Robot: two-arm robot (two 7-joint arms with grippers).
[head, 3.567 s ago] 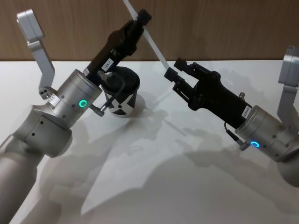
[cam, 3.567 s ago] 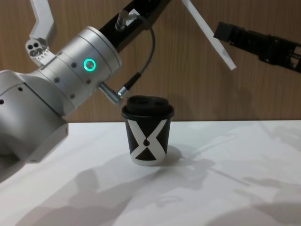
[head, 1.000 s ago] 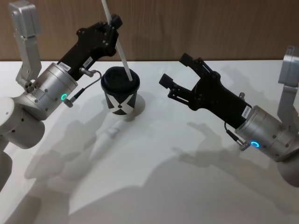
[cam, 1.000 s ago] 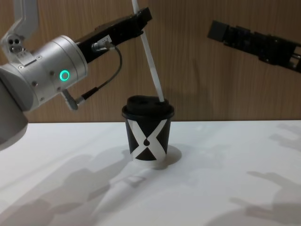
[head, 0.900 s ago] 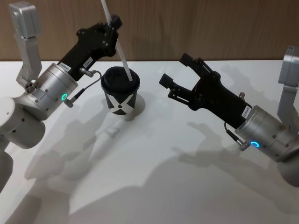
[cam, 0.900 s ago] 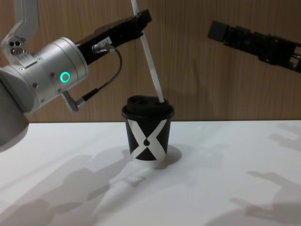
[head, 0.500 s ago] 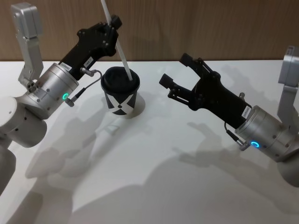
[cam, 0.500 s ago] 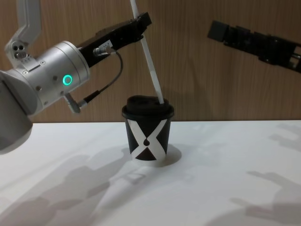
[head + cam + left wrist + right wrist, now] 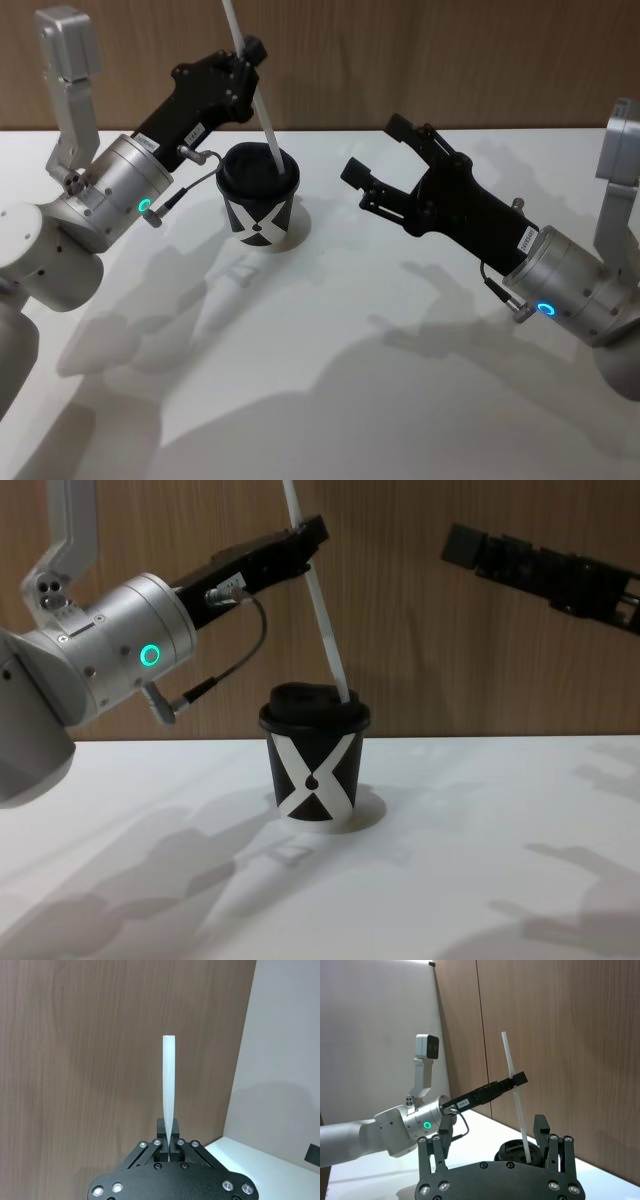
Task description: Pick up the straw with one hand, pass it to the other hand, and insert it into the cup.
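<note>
The left pincer (image 9: 243, 52) is clamping the thin, light, bendable white plastic straw (image 9: 255, 92) mid-length, tip entering the black lidded paper cup (image 9: 258, 196); the right pincer (image 9: 385, 165), at three o'clock, is hanging spread apart.

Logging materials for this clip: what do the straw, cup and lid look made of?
Straw: likely plastic, smooth matte white, thin and stiff.
Cup: apparently paper, matte black with a printed white X.
Lid: probably plastic, black with a slight sheen and moulded rim.

White worktop (image 9: 330, 400) carrying a single black cup (image 9: 258, 200) marked with a white X, standing upright.
</note>
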